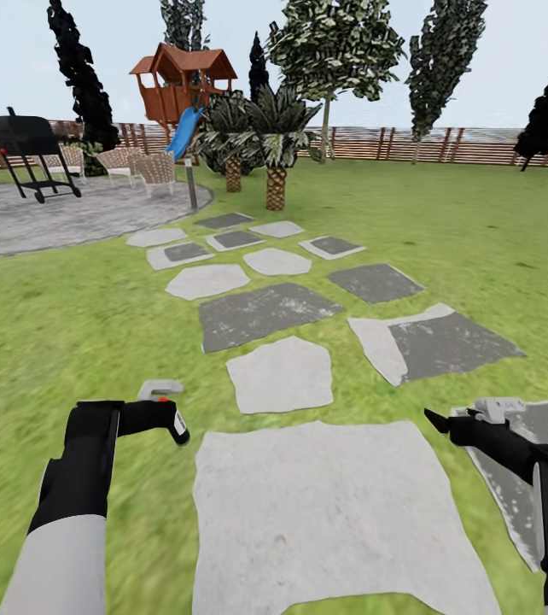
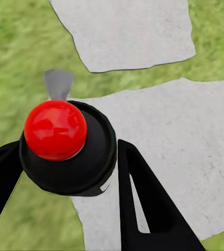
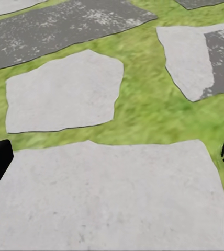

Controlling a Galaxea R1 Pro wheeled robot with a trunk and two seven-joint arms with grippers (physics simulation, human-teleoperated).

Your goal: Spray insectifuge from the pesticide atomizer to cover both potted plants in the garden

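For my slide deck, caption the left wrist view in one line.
Left end effector gripping the red-topped pesticide atomizer above grass and pale stepping stones.

A home back garden is shown: a green lawn (image 1: 496, 256) crossed by grey stepping stones (image 1: 280, 373), a grey paved patio (image 1: 43, 218) with a black barbecue grill (image 1: 28, 154) and wicker chairs (image 1: 154, 171), a red-brown wooden playhouse with a blue slide (image 1: 180, 90), short palms (image 1: 276, 137), and a brown horizontal-slat wooden fence (image 1: 445, 145) behind.

no text, label, brand, number or sign can be read in any view; the pesticide atomizer (image 2: 67, 149) between the left fingers shows no legible print.
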